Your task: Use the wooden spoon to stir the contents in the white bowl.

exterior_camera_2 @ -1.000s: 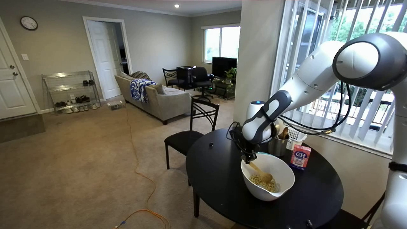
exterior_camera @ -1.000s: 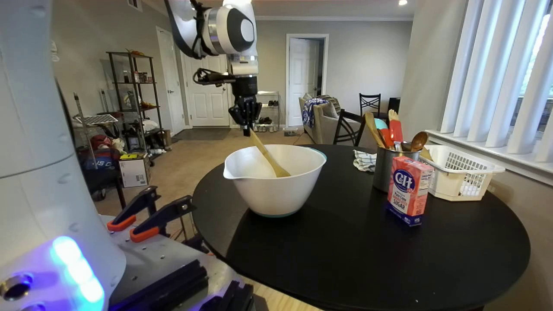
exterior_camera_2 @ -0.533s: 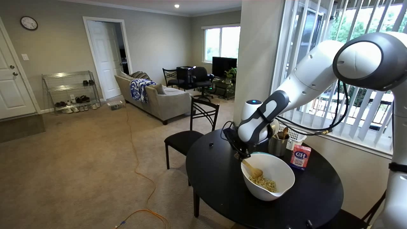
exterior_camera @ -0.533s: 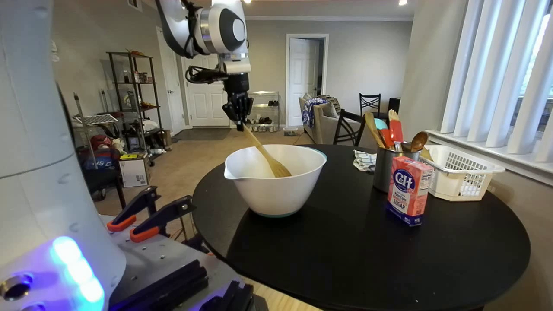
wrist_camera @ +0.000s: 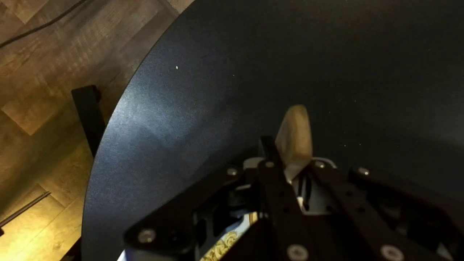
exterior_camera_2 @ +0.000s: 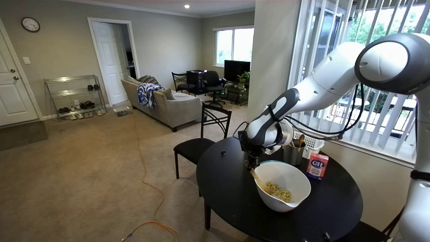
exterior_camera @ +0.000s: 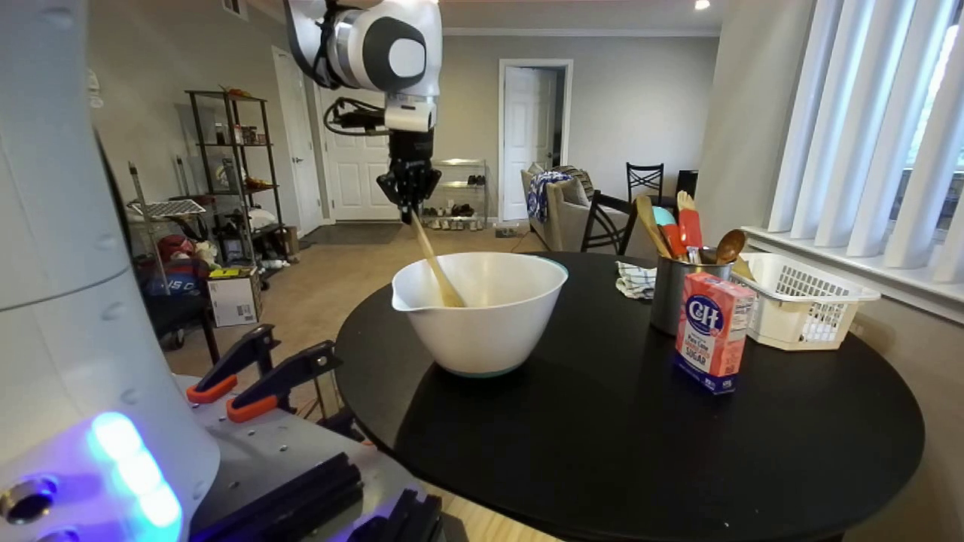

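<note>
robotiq gripper point(exterior_camera: 407, 214) pinching wooden spoon point(exterior_camera: 433, 260), leaning into white mixing bowl point(exterior_camera: 482, 342); macaroni-like pieces point(exterior_camera_2: 279, 193) lying inside; bowl standing within edge of round black table point(exterior_camera: 602, 452).

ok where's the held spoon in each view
Exterior view: spoon left of centre, leaning in the bowl.
Exterior view: spoon lower right of centre, at the bowl's left rim.
Wrist view: spoon right of centre, handle end showing.
Shared landmark: table.

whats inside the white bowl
The white bowl holds small yellowish pieces, perhaps pasta, and the lower part of the wooden spoon. The bottom under the pieces is hidden; the spoon's very tip can't be made out.
</note>
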Robot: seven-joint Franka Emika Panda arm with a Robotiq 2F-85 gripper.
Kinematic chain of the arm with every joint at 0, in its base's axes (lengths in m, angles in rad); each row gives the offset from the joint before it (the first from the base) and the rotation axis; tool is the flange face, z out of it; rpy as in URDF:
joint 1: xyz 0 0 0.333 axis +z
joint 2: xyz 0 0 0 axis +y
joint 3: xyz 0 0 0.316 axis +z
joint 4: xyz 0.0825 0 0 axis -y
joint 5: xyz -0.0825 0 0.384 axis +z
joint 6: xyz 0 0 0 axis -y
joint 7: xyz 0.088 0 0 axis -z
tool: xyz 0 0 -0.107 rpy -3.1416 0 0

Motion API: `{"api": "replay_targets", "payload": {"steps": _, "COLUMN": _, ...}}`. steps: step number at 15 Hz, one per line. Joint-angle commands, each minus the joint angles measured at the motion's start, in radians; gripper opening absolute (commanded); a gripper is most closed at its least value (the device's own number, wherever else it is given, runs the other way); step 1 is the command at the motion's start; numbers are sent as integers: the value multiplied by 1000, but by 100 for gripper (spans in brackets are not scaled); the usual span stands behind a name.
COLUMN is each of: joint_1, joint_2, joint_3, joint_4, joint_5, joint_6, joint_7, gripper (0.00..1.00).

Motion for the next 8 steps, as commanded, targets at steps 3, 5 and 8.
{"api": "replay_targets", "payload": {"steps": 3, "joint_1": 5, "joint_2": -49, "joint_3": -16, "joint_4": -46, "joint_5": 35, "joint_6": 17, "joint_7": 21, "gripper": 3}}
{"api": "replay_targets", "payload": {"steps": 5, "joint_1": 15, "joint_2": -57, "joint_3": -39, "joint_4": -54, "joint_5": 14, "joint_6": -3, "joint_7": 61, "gripper": 3}}
{"api": "replay_targets", "payload": {"steps": 8, "joint_1": 14, "joint_2": -69, "joint_3": -58, "joint_4": -77, "joint_5": 13, "joint_6": -15, "joint_7": 107, "gripper": 3}}
